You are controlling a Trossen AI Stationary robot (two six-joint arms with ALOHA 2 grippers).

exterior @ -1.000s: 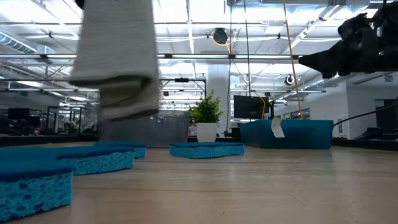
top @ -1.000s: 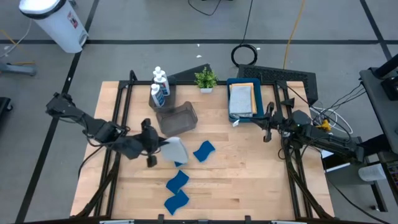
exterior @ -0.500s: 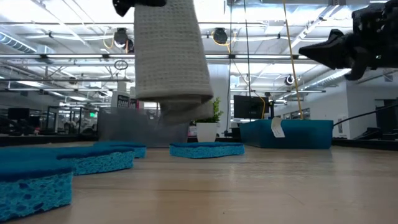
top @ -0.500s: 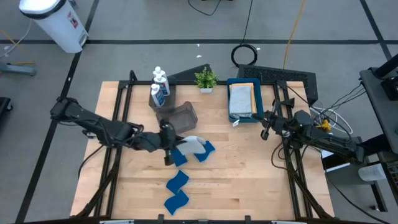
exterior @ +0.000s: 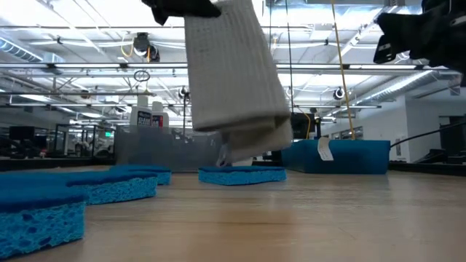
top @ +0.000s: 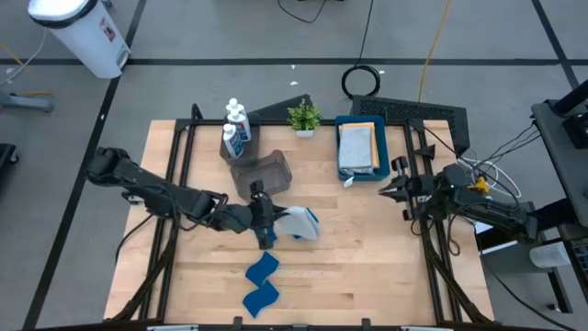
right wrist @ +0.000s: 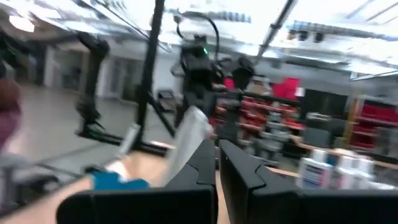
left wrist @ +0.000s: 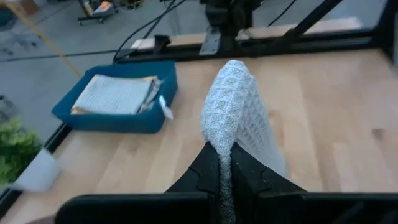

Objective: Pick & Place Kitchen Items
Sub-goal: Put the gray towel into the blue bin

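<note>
My left gripper (top: pixel 274 222) is shut on a pale grey waffle-weave cloth (top: pixel 299 223), which hangs below it in the low view (exterior: pixel 234 80), over a blue sponge (exterior: pixel 242 175) at mid-table. Two more blue sponges (top: pixel 263 268) (top: pixel 260 299) lie flat toward the near edge. Several white bottles with blue labels (top: pixel 236 124) stand at the far left. My right gripper (top: pixel 395 190) is shut and empty, raised above the table's right side near the blue tray (top: pixel 345 172). My left gripper pinches the folded cloth's upper end (left wrist: pixel 222 147) between its two fingers (left wrist: pixel 205 168), reaching in level from the table's left. Several layers show. The cloth hangs down from the fingers, slack, and its lower end (exterior: pixel 255 142) is clear of the table.
The blue tray holds folded grey and orange cloths (top: pixel 357 145) at the far right. A grey see-through bin (top: pixel 263 173) lies behind my left gripper. A small potted plant (top: pixel 304 117) stands at the far edge. Bare wood lies toward the near right.
My left gripper has carried the cloth toward the table's right edge, from beside the grey bin to above the mid-table sponge; the cloth stays hanging and clear of the table. My right gripper has risen a little.
</note>
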